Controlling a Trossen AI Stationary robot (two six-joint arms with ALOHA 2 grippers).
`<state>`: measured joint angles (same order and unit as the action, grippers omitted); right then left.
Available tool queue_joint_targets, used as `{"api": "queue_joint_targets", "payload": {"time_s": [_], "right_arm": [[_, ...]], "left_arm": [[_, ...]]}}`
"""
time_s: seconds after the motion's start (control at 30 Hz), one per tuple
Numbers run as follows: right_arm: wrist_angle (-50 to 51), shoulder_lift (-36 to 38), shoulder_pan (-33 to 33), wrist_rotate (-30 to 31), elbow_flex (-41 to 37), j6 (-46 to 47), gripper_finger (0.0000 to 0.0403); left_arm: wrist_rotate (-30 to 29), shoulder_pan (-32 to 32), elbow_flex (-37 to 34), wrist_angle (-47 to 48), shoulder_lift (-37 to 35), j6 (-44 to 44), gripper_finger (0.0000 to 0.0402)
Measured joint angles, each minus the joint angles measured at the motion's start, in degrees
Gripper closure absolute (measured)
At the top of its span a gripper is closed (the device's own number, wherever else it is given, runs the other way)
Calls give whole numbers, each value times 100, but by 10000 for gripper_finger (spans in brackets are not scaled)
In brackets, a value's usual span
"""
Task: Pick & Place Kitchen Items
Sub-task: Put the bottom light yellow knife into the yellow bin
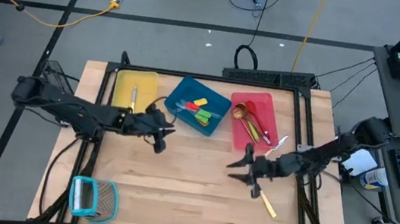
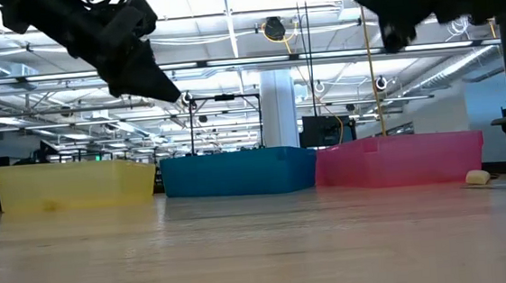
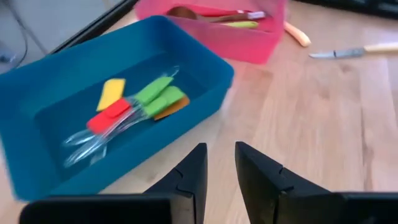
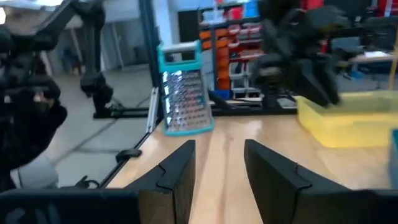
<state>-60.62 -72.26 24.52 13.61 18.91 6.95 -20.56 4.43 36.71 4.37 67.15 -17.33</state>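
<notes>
The left arm reaches across the light wooden table (image 1: 174, 201) from its left edge, stretched nearly level. Its left gripper (image 1: 159, 142) hangs above bare wood just in front of the blue rectangular tray (image 1: 214, 125); the 2 dark fingers (image 3: 186, 180) stand a narrow gap apart, holding nothing.

At the table's near-left corner stands the teal-framed metal grater (image 1: 94, 197), upright. The yellow rectangular tray (image 1: 146, 82) holds 1 slim pale tool (image 1: 133, 95), long axis running from the table's near side to its far side. In the blue tray, the small clear-handled tools with yellow, red, green and orange tips (image 3: 134, 106) lie bunched and roughly parallel, coloured ends toward the red rectangular tray (image 1: 269, 105). That tray holds wooden and brass spoons (image 1: 240, 111) and other slim utensils, slanted diagonally. A cream-handled knife (image 1: 276, 143) lies just beside its right edge.

The right arm comes in from the right edge, bent low. Its right gripper (image 1: 239, 170) hovers over bare wood in front of the red tray, fingers (image 4: 174, 174) moderately parted and empty. Another cream-handled knife (image 1: 268, 205) lies diagonally beneath that arm, handle toward the near-right corner.
</notes>
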Motion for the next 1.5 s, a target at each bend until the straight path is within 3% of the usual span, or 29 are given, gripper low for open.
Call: {"api": "queue_joint_targets", "payload": {"time_s": [0.1,0.23,0.37,0.5,0.57,0.77,1.07,1.27,1.5], "right_arm": [[742,-231,220,222,661,-193,273],[2458,-373,408,985,1607,-66,273],[4407,-363,541,1606,2518,690,273],[5934,-366,600,1782,2918,1951,273],[6486,-363,634,1671,2936,2731,273],[7991,-368,896,450,2934,4383,273],[9530,-499,1567,-428,2925,6608,273],[9714,-788,2055,-477,2702,7652,273],[10089,-1130,2179,-617,2569,8352,273]], "left_arm": [[0,64,0,-174,205,249,314],[-2,85,-2,-148,315,233,314],[-4,143,-4,-111,317,207,314],[-4,260,-4,-105,317,204,314],[-6,326,-4,-105,317,209,314],[-46,418,-4,-112,317,226,314],[-52,279,-7,-162,376,331,314],[-55,27,-7,-169,414,521,314],[-53,-270,-7,-144,414,523,314]]}}
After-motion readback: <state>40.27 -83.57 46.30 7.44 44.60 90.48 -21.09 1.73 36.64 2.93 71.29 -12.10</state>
